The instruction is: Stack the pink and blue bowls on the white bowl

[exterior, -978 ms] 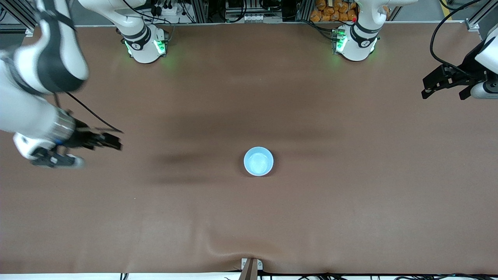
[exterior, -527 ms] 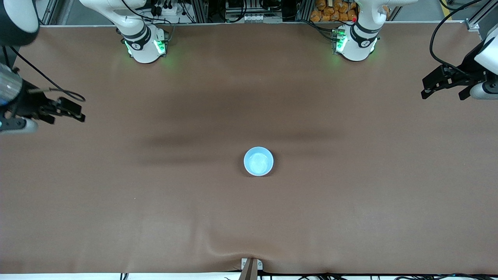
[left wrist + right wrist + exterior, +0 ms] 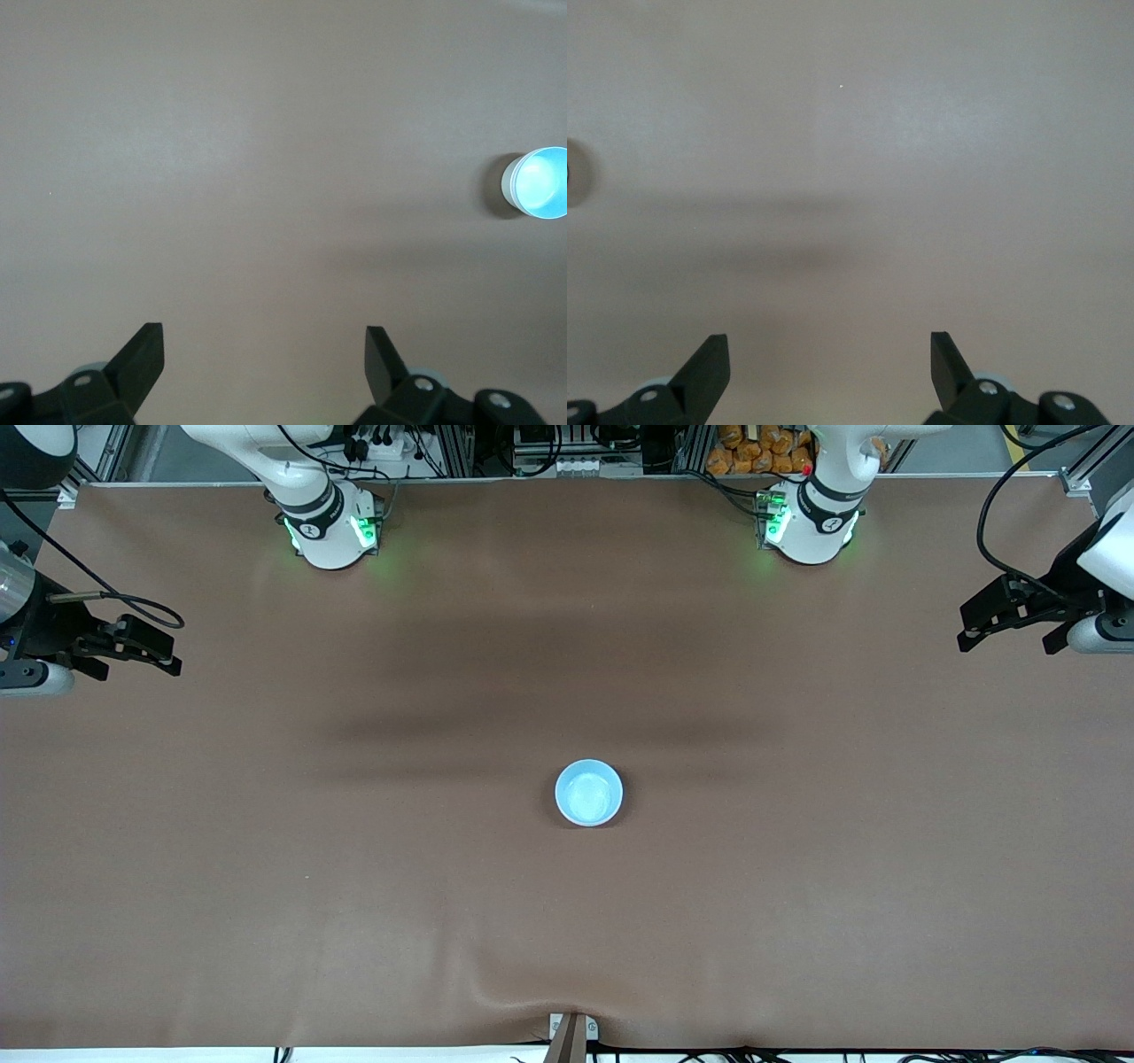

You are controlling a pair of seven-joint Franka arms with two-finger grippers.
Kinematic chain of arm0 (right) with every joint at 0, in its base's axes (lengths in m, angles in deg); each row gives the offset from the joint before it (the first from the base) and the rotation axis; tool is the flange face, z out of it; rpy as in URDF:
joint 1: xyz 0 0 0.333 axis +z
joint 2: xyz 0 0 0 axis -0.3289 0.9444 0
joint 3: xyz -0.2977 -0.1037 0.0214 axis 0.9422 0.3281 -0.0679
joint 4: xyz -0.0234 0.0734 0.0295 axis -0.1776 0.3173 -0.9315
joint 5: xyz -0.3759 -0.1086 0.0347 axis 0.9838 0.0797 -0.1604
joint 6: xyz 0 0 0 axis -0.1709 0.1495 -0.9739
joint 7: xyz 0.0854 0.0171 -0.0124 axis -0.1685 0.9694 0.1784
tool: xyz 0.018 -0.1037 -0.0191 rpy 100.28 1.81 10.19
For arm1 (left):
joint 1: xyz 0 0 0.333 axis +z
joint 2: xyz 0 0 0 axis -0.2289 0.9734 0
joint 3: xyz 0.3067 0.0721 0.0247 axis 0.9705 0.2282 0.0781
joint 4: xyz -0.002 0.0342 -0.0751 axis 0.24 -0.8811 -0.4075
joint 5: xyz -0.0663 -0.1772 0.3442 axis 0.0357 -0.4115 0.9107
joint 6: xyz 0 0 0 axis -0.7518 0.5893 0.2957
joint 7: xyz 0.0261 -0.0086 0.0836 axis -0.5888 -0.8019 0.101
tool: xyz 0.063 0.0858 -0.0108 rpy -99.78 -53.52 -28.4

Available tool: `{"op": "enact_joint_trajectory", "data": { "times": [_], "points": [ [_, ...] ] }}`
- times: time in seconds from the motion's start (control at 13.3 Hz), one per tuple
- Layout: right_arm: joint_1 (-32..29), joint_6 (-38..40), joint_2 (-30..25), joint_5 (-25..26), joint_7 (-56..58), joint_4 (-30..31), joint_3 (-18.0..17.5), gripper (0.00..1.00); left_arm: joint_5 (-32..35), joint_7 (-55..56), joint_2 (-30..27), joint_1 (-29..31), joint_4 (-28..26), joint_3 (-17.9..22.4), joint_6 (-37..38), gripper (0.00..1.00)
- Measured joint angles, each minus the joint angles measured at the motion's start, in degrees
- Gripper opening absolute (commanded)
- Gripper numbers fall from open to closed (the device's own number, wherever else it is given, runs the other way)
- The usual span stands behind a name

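My left gripper (image 3: 261,354) hangs over the table's (image 3: 797,886) left-arm end, fingers spread wide, holding nothing. My right gripper (image 3: 828,354) hangs over the right-arm end, equally wide and empty. The blue bowl (image 3: 589,793) sits upright mid-table, well apart from both, topping a white-sided stack.

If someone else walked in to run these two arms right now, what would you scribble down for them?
Left pincer: open, empty, up over the left arm's end of the table; that arm waits.
Right pincer: open, empty, up over the right arm's end.
Things: only the blue bowl shows, upright at mid-table; the left wrist view shows a pale rim under it, so it seems to sit on other bowls. Pink and white bowls cannot be told apart there.
Done: the stack looks finished.
Left: probably nothing; check the pile from the side.
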Motion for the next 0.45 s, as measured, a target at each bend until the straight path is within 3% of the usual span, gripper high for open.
{"op": "enact_joint_trajectory", "data": {
  "times": [0.45],
  "points": [
    [-0.43,-0.01,0.0,1.04,0.02,-0.12,0.07,1.0,0.0,0.0,0.02,0.0,0.0,0.0,0.0,1.0]
  ]
}}
